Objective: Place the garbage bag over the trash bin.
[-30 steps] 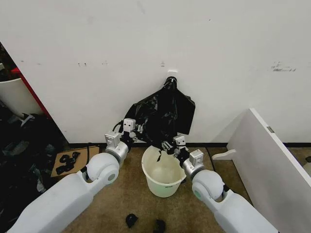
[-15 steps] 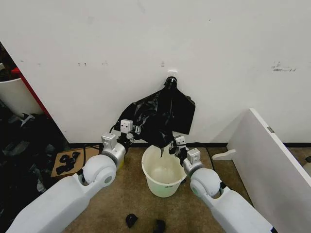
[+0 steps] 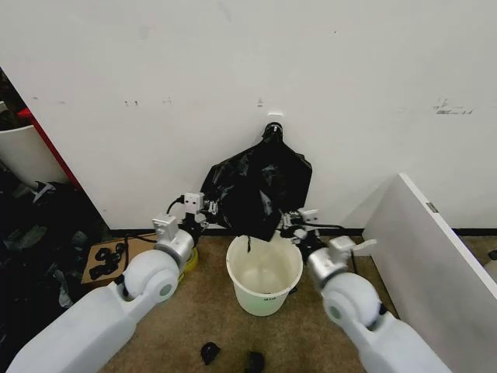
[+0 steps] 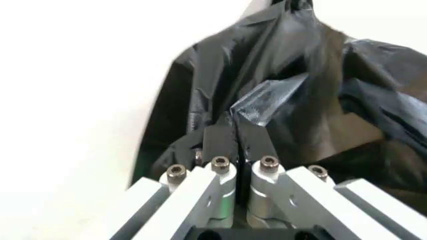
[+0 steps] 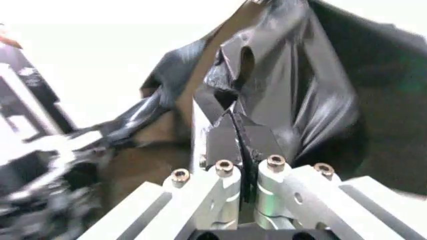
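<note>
— Starting at the left: left gripper point(image 3: 203, 208) pinching the left edge of the large, thin, glossy black plastic garbage bag point(image 3: 256, 190), jaws pressed narrow on a fold of film, fingertips point(image 4: 219, 142) nearly touching in the left wrist view.

— And in the middle?

— Hanging against the far white wall point(image 3: 155, 78), gathered to a knot up top, lower hem dangling just above the far rim of the white round plastic trash bin point(image 3: 264, 273). Sitting on the brown floor, that bin, mouth open and bare, nearer than the bag and directly below it.

— Over on the right?

— Right gripper point(image 3: 289, 220) clamping the bag's lower right edge, jaws likewise squeezed tight on crinkled plastic, fingertips point(image 5: 223, 140) together.

— So the relation that counts?

— Stretching left to right between the two grippers, the bag's mouth, roughly level, lying far of and above the bin. Standing about equally close to the rim, both arms, one either side. Probably needing spreading wider than the rim, then bringing near and down.
</note>
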